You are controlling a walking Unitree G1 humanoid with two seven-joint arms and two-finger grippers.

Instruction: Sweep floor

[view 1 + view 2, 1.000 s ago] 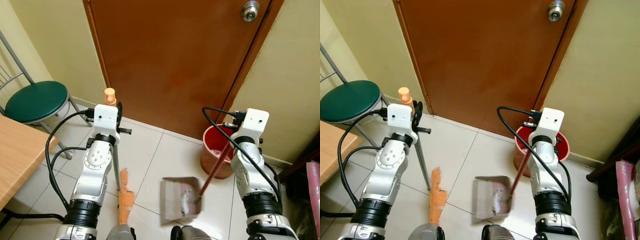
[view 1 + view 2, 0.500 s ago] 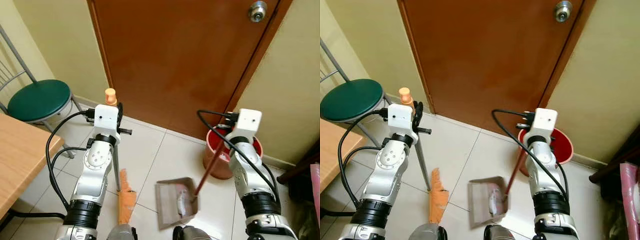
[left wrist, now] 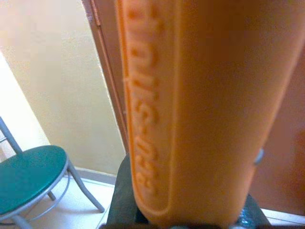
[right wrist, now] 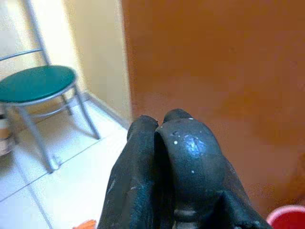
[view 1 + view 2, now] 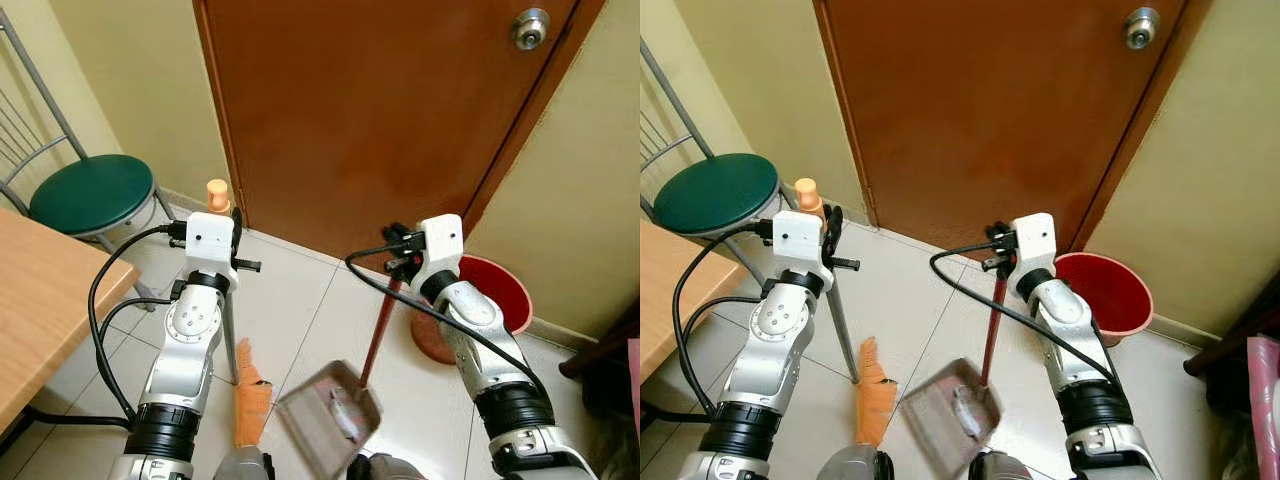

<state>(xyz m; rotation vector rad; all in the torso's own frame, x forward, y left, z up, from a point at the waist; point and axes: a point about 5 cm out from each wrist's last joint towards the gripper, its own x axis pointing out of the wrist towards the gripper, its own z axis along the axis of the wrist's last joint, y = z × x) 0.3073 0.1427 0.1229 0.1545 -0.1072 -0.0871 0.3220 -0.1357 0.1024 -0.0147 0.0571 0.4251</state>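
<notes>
We hold the orange-handled broom (image 5: pixel 219 192) clamped in our left gripper (image 5: pixel 236 225), and our right gripper (image 5: pixel 400 262) grips the red-handled grey dustpan (image 5: pixel 330 414) at lower centre; keep it level toward the red bucket (image 5: pixel 490 300) at right.

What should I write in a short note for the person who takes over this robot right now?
Left gripper: shut on the orange broom handle, bristles on the tiles.
Right gripper: shut on the red dustpan handle; the dustpan sits tilted on the floor beside the bristles.
Done: pale debris lies in the pan.
Left: empty it into the red bucket by the door, on the robot's right.
</notes>
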